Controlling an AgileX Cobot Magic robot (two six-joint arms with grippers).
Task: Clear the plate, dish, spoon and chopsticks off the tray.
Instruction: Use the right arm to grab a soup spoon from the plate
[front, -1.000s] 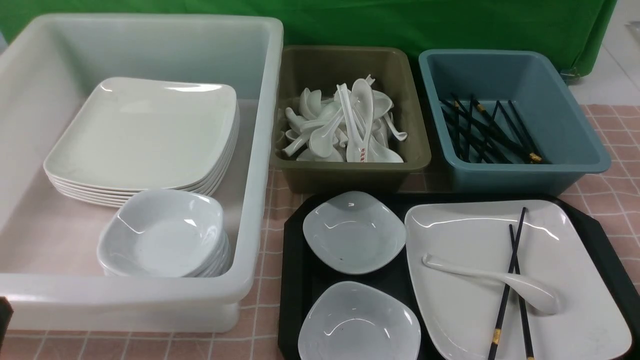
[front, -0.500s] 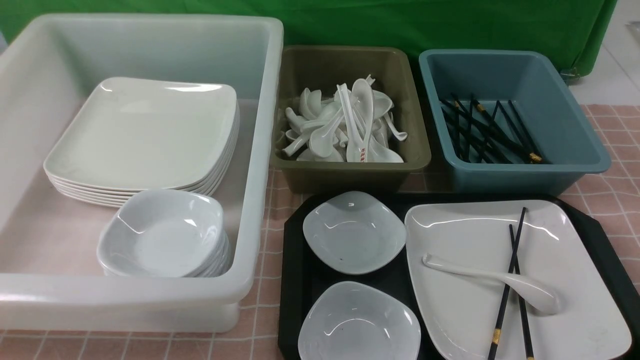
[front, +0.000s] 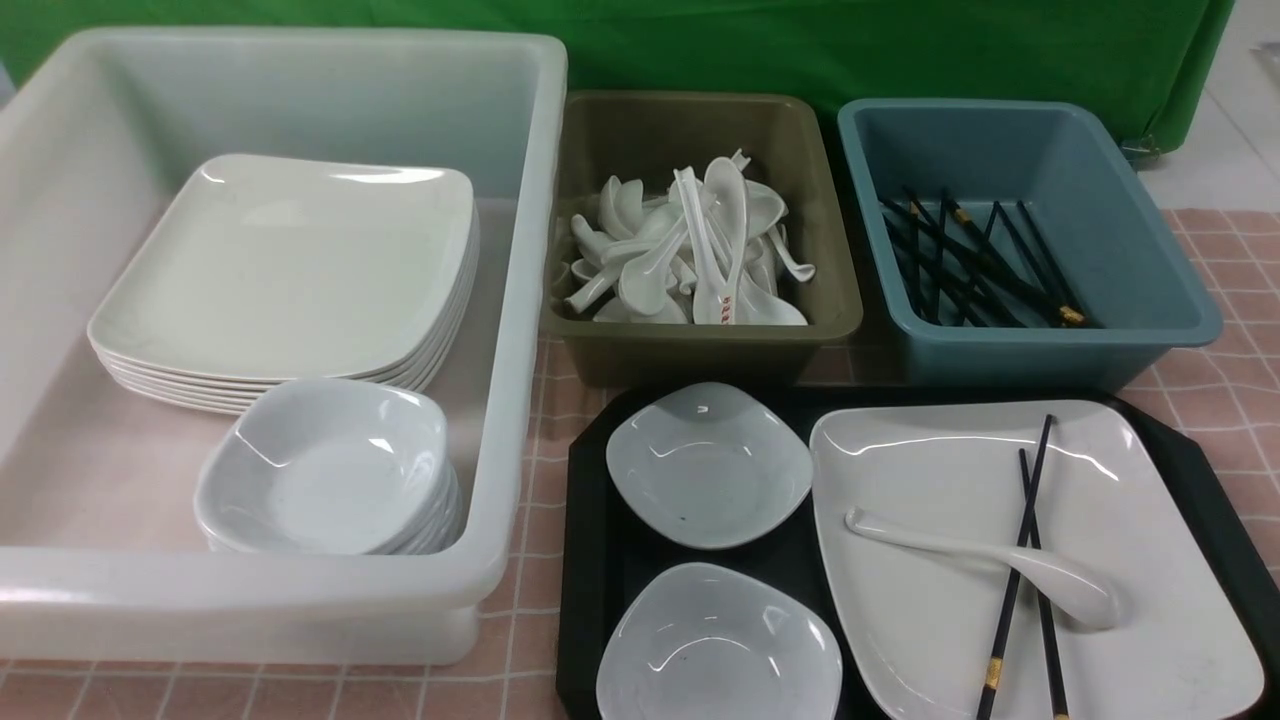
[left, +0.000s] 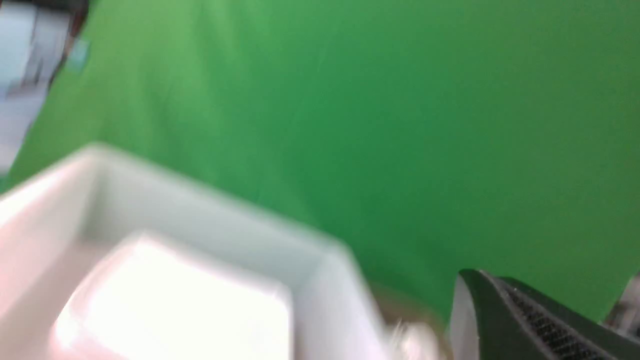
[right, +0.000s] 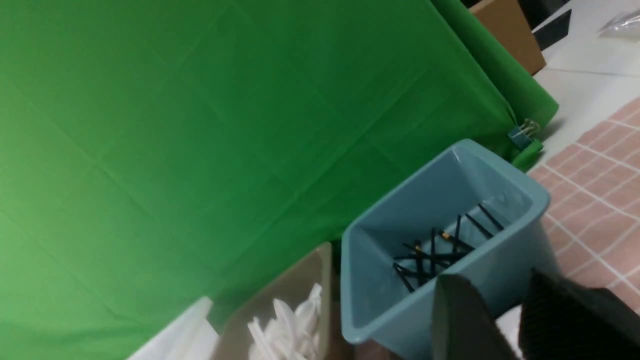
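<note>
Black tray (front: 585, 560) holds everything: chopsticks (front: 1012, 590) cross the spoon (front: 1072, 588) on the plate (front: 930, 650), seemingly beneath our right hand (right: 495, 305), half-open and empty; left hand (left: 500, 310) closed. Nothing's lifted, so next we reach down and pinch chopsticks.

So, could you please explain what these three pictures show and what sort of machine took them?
It is a robot with two arms. The front view looks forward from between them, over a black tray carrying a large plate, two small dishes, and a spoon and chopsticks lying on the plate. Left of the tray stands a white tub; behind the tray, an olive bin of spoons and a blue bin of chopsticks. The other two come from wrist cameras: the left fingers are shut, the right fingers apart; nothing shows held.
</note>
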